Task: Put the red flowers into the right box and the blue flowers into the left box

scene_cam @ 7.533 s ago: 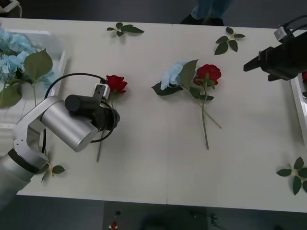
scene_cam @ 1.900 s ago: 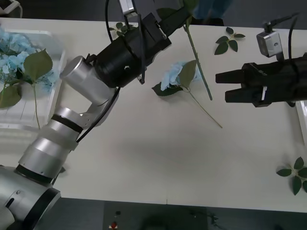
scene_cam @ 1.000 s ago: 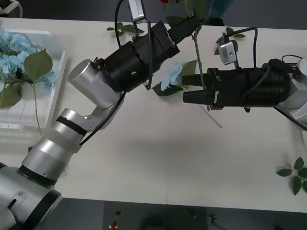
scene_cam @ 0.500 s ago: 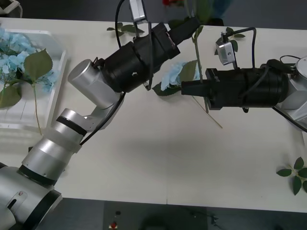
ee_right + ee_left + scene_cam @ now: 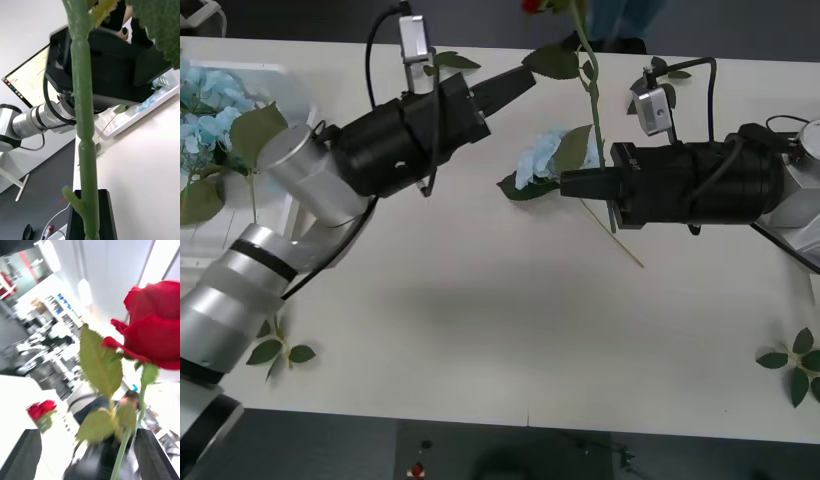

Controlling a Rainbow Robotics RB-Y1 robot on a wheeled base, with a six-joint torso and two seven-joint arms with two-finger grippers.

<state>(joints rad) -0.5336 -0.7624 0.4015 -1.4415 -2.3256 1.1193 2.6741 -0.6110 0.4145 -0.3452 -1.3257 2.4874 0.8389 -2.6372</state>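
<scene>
silver arms [image 5: 290,200], black wrists, looped cables

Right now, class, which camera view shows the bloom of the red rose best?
The left wrist view: the red rose bloom sits large there. The front view catches a sliver of bloom at its top edge, stem in the right tool. The right wrist view gives just stem and leaf.

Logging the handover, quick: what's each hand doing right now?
Left hand: open, just beside the rose stem, not gripping it.
Right hand: closed on the rose stem, holding it upright above the table.
</scene>
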